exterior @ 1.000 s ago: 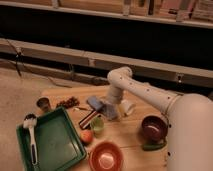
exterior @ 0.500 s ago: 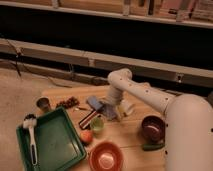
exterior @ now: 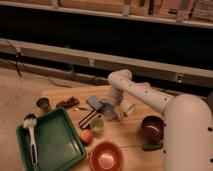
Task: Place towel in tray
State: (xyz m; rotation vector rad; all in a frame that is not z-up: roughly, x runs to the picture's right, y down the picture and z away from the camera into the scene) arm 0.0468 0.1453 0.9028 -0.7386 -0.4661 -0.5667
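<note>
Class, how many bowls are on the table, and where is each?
2. The red-orange bowl sits at the near edge beside the green tray; the maroon bowl stands at the right. The gripper is beside the towel. The robot's body may hide others.

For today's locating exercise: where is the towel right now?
In the camera view, the towel lies mid-table, just image-left of the tool, beyond the small green cup and up-right of the green tray.

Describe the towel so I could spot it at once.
Find the big green tray on the left of the table. Up and right of it lies the towel, beside the robot's gripper. It is the only soft blue-grey cloth, unlike the white cup nearby.
</note>
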